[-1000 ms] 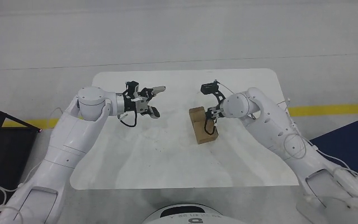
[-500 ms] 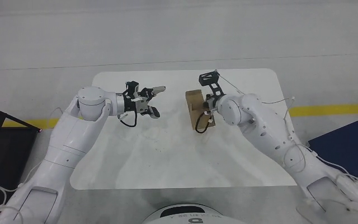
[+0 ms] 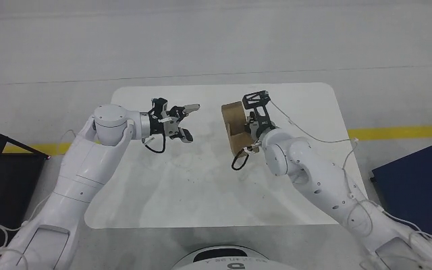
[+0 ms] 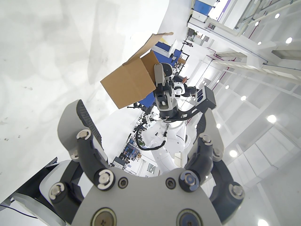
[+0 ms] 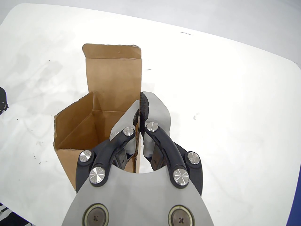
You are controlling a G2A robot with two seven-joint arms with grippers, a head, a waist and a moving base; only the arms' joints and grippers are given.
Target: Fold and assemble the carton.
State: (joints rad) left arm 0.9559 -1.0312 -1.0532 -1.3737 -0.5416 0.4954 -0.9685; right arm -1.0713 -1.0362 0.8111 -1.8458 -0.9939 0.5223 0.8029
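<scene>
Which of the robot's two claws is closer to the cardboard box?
The right. The right gripper is shut on a wall of the carton; the left gripper hangs open off to its side, not touching it.

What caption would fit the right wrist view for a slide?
Right gripper shut on a wall of the open carton, lid flap unfolded, over the white table.

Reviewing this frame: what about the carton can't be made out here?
1. Bottom of the carton, right wrist view: the right gripper, clamped on one wall, covers the lower inside, so whether the bottom flaps are folded cannot be told.
2. Contact with the table, top view: looking straight down, lifted or resting cannot be told.
3. Side flaps, top view: too small, partly under the arm.
</scene>
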